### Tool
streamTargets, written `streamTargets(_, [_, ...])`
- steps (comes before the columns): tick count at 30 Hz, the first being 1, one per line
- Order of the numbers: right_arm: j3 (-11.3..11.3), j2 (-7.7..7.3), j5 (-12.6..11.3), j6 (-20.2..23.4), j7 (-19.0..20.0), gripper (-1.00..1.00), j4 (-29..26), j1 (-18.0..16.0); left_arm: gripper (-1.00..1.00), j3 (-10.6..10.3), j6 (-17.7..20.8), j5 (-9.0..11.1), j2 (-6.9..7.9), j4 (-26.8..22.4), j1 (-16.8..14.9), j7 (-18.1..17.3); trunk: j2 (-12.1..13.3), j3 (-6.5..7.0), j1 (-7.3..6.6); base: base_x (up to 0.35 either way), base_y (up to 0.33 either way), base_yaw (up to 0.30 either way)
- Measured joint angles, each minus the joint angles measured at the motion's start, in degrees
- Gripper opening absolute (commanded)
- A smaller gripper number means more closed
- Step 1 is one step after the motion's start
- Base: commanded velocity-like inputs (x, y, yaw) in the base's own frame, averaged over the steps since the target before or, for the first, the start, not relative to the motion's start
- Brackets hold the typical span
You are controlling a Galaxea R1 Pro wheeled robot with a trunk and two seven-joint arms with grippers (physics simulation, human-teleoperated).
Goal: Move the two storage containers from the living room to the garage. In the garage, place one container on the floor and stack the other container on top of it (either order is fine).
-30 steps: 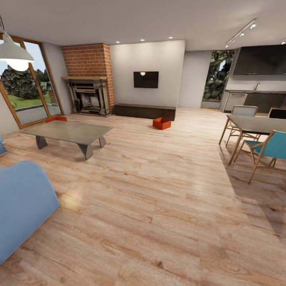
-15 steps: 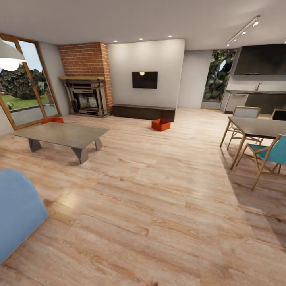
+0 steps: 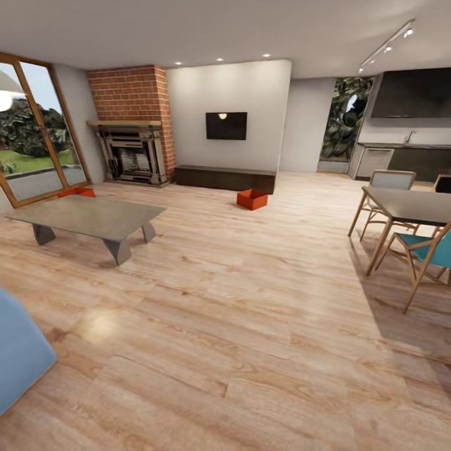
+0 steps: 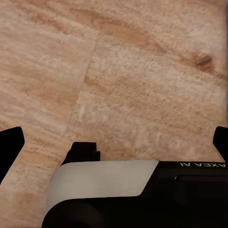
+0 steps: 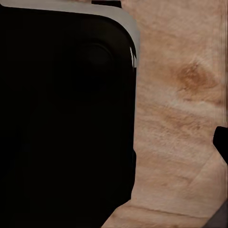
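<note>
Still in living room, so both pincers empty for now. Left pincer (image 4: pixel 114 137) spread wide over plank floor (image 3: pixel 250 326); right can't tell. One container (image 3: pixel 252 199) near dark cabinet (image 3: pixel 224 178), other (image 3: pixel 77 192) behind coffee table (image 3: pixel 88 216).

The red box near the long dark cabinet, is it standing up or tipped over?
Upright. The red box sits flat on the wood floor, open top facing up.

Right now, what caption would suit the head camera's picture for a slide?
Living room: one orange-red storage container on the wood floor before the dark cabinet, another behind the coffee table.
</note>
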Motion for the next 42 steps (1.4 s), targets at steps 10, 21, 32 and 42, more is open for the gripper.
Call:
streamTargets(10, [0.0, 0.0, 0.0, 0.0, 0.0, 1.0, 0.0, 0.0, 1.0, 0.0, 0.0, 0.0, -0.02, 0.0, 0.0, 0.0, 0.0, 0.0, 0.0, 0.333, -0.129, 0.0])
streamTargets(21, [0.0, 0.0, 0.0, 0.0, 0.0, 1.0, 0.0, 0.0, 1.0, 0.0, 0.0, 0.0, -0.03, 0.0, 0.0, 0.0, 0.0, 0.0, 0.0, 0.333, -0.129, 0.0])
streamTargets(32, [0.0, 0.0, 0.0, 0.0, 0.0, 1.0, 0.0, 0.0, 1.0, 0.0, 0.0, 0.0, -0.09, 0.0, 0.0, 0.0, 0.0, 0.0, 0.0, 0.333, -0.129, 0.0])
streamTargets(42, [0.0, 0.0, 0.0, 0.0, 0.0, 1.0, 0.0, 0.0, 1.0, 0.0, -0.2, 0.1, -0.08, 0.0, 0.1, 0.0, 0.0, 0.0, 0.0, 0.333, -0.129, 0.0])
